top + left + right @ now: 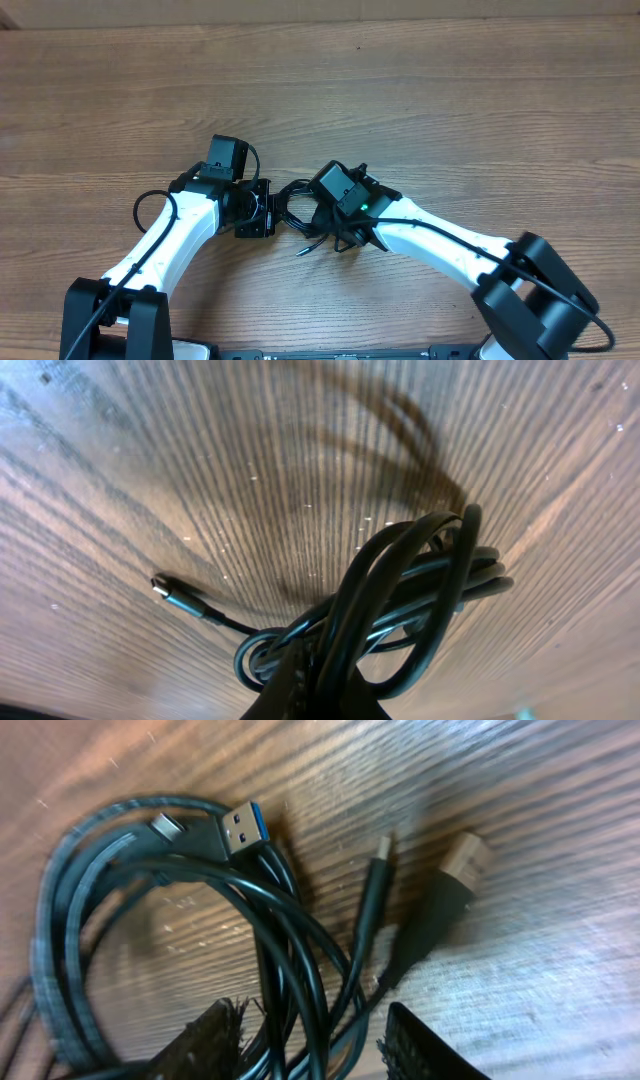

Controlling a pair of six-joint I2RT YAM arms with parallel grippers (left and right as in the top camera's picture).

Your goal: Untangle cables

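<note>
Left claw: pinched together on the cables; the bundle rises into it at lower centre of its wrist view.
Right claw: fingers apart, straddling several strands at bottom of its view.
Coil: tangled, black, mid-frame overhead, between both claws, on wooden table.
Plug ends: blue-tongued plug upper left; grey plug upper right.

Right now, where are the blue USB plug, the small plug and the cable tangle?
Blue USB plug [245, 828]: right wrist view, on its metal shell.
Small plug [163, 587]: left wrist view, on its tip.
Cable tangle [289, 205]: overhead view, on the loops between the arms.
</note>
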